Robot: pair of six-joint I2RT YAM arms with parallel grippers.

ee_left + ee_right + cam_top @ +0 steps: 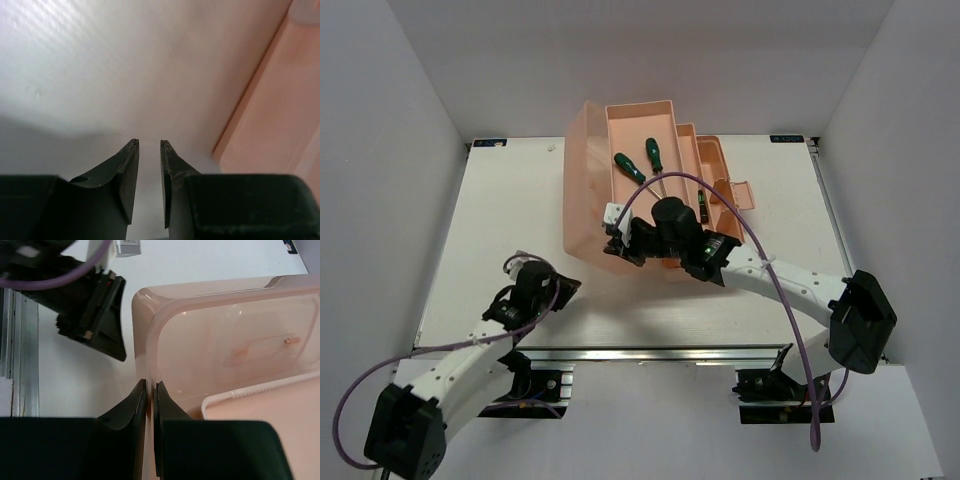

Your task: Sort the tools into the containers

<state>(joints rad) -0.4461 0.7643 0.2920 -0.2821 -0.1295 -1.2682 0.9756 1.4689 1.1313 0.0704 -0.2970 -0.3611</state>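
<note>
The salmon-pink toolbox [588, 190] stands open at the table's middle back, its trays fanned out. Two green-handled screwdrivers [628, 167] [654, 153] lie in the top tray [665, 115]. A slim black-green one [703, 207] lies in a lower tray. My right gripper [620, 238] is shut on the toolbox's near wall; in the right wrist view [150, 387] the wall runs between the jaws. My left gripper [563, 287] is narrowly open and empty, low over the table just left of the toolbox [270, 120]. Other tools are hidden.
The white table [500, 220] is walled on the left, the right and the back. A metal rail [650, 352] runs along its near edge. My left arm's gripper [95, 315] shows in the right wrist view, close to the toolbox corner [142, 295].
</note>
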